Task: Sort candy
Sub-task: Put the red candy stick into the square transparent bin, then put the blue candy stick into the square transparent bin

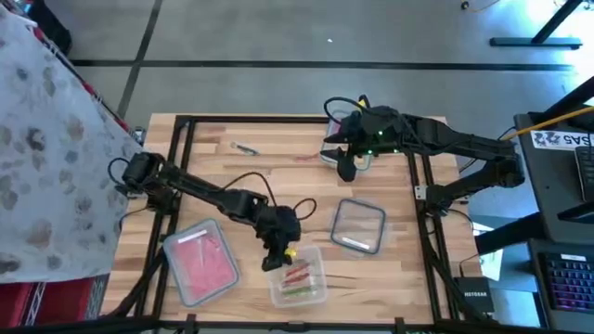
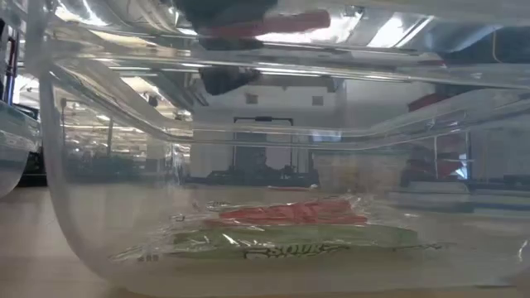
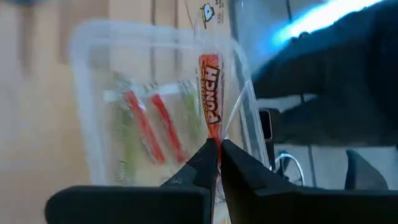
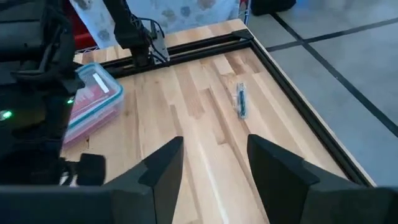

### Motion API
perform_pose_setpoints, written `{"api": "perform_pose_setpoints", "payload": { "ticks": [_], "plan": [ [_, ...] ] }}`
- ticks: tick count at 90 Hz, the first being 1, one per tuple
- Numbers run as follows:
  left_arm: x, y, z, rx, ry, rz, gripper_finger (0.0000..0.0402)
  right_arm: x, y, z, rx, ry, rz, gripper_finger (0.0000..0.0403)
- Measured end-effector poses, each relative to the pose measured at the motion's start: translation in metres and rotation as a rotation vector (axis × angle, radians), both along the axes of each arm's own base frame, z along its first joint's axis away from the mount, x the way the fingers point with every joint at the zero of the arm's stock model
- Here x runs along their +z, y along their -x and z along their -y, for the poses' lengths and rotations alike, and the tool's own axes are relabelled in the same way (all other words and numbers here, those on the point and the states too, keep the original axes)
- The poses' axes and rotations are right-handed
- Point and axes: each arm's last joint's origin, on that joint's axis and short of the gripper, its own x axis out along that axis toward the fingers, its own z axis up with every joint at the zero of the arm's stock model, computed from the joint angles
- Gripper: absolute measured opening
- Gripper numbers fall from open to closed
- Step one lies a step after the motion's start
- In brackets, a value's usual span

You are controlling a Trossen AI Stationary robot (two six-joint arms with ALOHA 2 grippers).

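My left gripper (image 1: 277,260) is shut on a long orange-red wrapped candy (image 3: 210,87) marked PUNCH. It holds it over a clear container (image 1: 299,276) near the table's front edge. Red and green candy (image 2: 290,223) lies flat on that container's floor. My right gripper (image 4: 214,146) stands open over the far middle of the table (image 1: 345,167), touching nothing. A silvery-blue wrapped candy (image 4: 240,99) lies flat on the wood beyond it, also seen as a small candy (image 1: 244,147) at the far left. My left gripper pinches the candy's near end (image 3: 215,142) between its two fingertips, the fingers lying along the piece. The candy reaches out from the fingertips over the container's rim (image 3: 245,87), lifted clear of the container's floor.
A clear container of pink candy (image 1: 200,262) stands at the front left. A clear container (image 1: 358,225) lid lies right of the middle. A black frame (image 1: 181,148) runs round the table top. Bare wood lies across the middle.
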Motion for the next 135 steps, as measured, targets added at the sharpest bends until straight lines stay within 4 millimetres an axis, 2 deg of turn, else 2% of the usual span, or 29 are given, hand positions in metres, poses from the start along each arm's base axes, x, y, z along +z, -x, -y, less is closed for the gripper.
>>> {"api": "perform_pose_setpoints", "payload": {
  "ticks": [17, 47, 61, 77, 98, 114, 126, 135],
  "plan": [
    [-0.005, 0.001, 0.007, 0.076, 0.046, -0.079, 0.0002, 0.000, 0.000, 0.000, 0.034, 0.051, -0.010, 0.0165],
    [-0.005, -0.004, -0.008, 0.230, 0.123, -0.159, 0.0005, -0.002, 0.001, 0.000, 0.112, 0.157, -0.051, 0.0165],
    [-0.005, -0.005, -0.011, 0.239, 0.129, -0.164, 0.0052, -0.005, 0.003, -0.001, 0.144, 0.192, -0.094, 0.0165],
    [-0.005, -0.005, -0.010, 0.254, 0.144, -0.179, 0.0115, 0.006, 0.013, -0.003, 0.176, 0.212, -0.043, 0.0165],
    [-0.005, -0.005, -0.013, 0.281, 0.159, -0.195, 0.0147, 0.012, 0.018, -0.003, 0.190, 0.259, -0.014, 0.0165],
    [-0.008, -0.004, -0.031, 0.495, 0.273, -0.397, 0.0144, 0.012, 0.018, -0.003, 0.211, 0.296, -0.019, 0.0165],
    [-0.020, 0.012, -0.053, 0.575, 0.157, -0.598, 0.0137, 0.011, 0.019, -0.003, 0.227, 0.322, -0.028, 0.0165],
    [-0.026, 0.026, -0.079, 0.600, 0.044, -0.723, 0.0136, 0.010, 0.021, -0.004, 0.231, 0.320, -0.046, 0.0165]
  ]
}}
